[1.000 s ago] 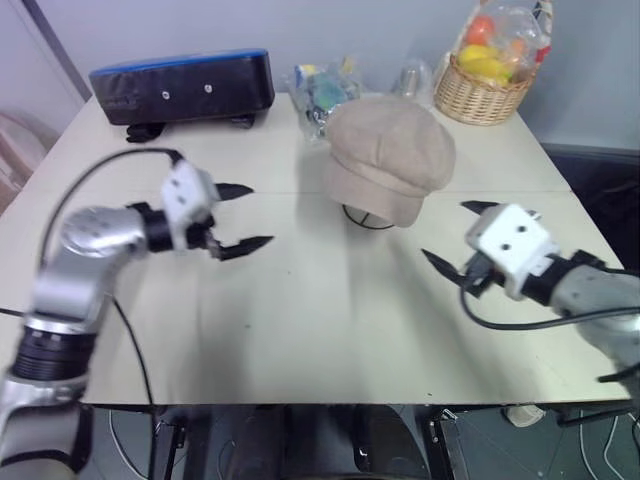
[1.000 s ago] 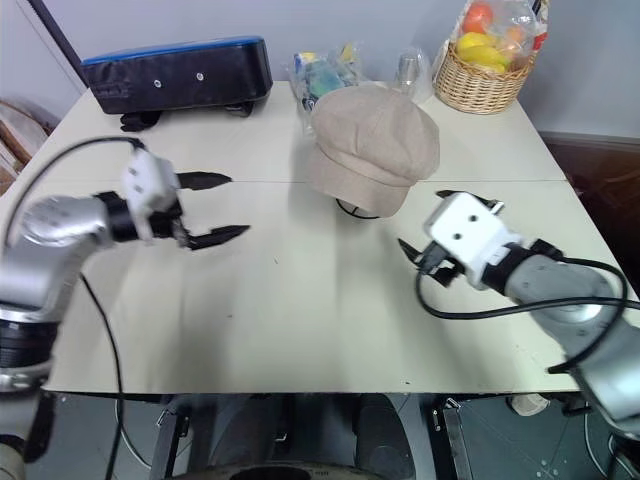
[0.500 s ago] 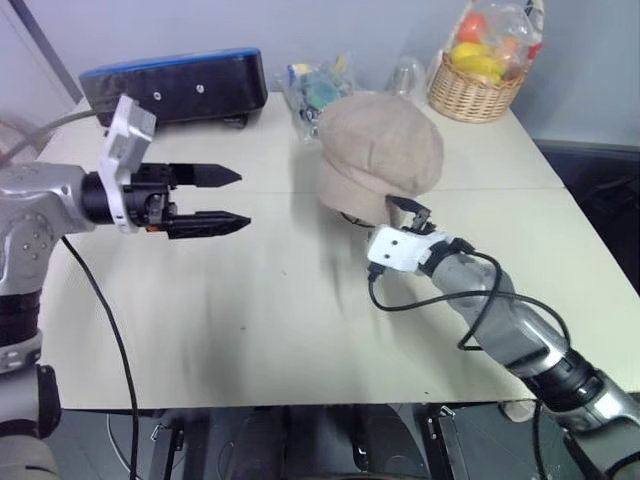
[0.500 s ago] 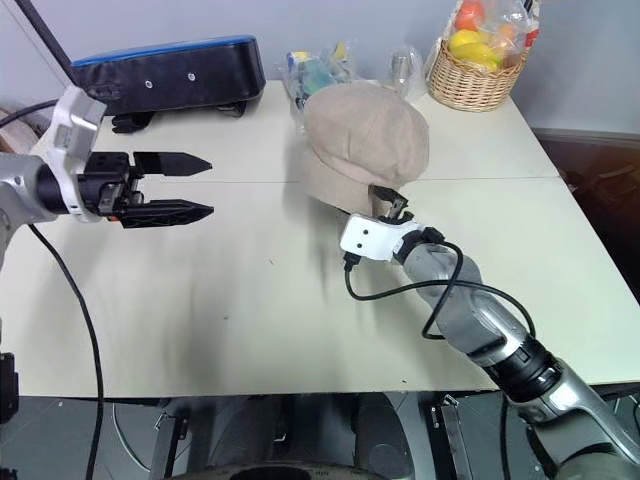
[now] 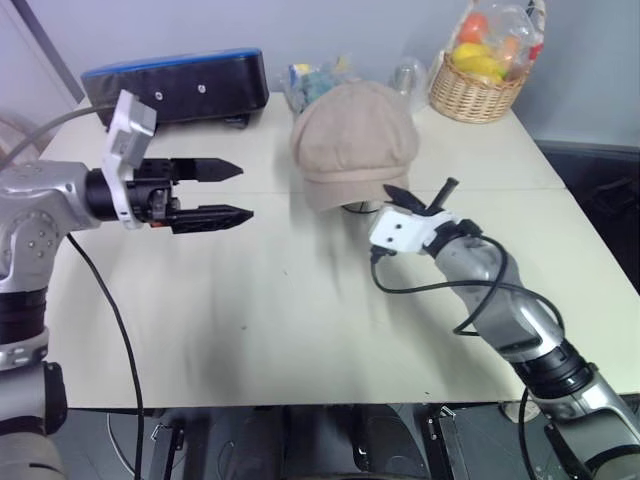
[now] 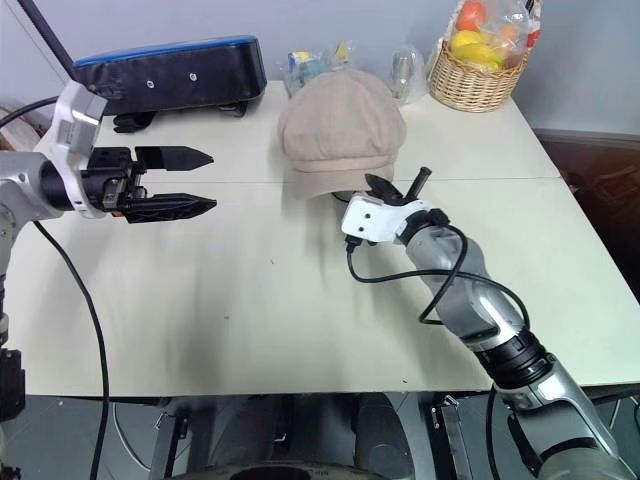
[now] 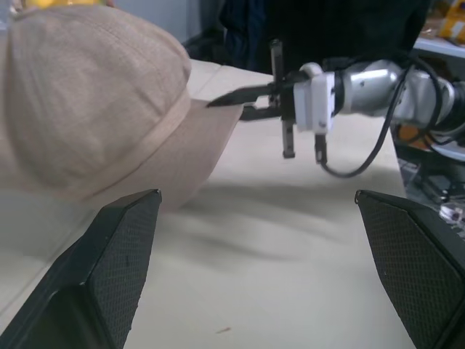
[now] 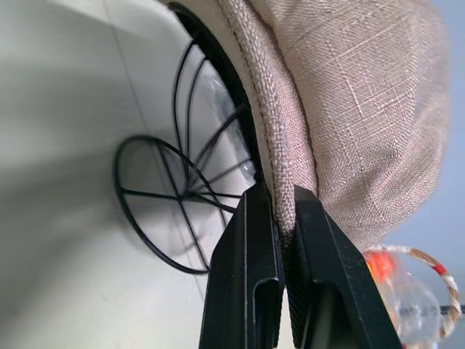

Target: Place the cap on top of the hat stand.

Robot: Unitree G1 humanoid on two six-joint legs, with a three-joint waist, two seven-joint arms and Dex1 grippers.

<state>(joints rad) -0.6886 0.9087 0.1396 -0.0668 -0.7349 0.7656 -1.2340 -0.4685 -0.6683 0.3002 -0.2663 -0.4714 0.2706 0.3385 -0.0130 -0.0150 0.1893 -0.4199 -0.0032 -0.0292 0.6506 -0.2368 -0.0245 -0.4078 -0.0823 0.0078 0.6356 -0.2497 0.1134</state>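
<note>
A beige cap sits over a black wire hat stand near the far middle of the pale worktop, hiding nearly all of the frame in the head views; only a sliver of the stand's wire base peeks out beneath the brim there, while the right wrist view shows the round base and curved ribs under the fabric. The right gripper reaches in low from the near right, forearm angled across the worktop toward the cap, its jaws pinched together on the stitched edge of the brim. The left gripper hangs above the worktop at the left, pointing right toward the cap and well apart from it, jaws spread wide with nothing between them. Along the far edge stand a black case with a blue top, a clear bag of small items partly hidden behind the cap, and a wicker basket of wrapped fruit, its top cut off by the frame.
</note>
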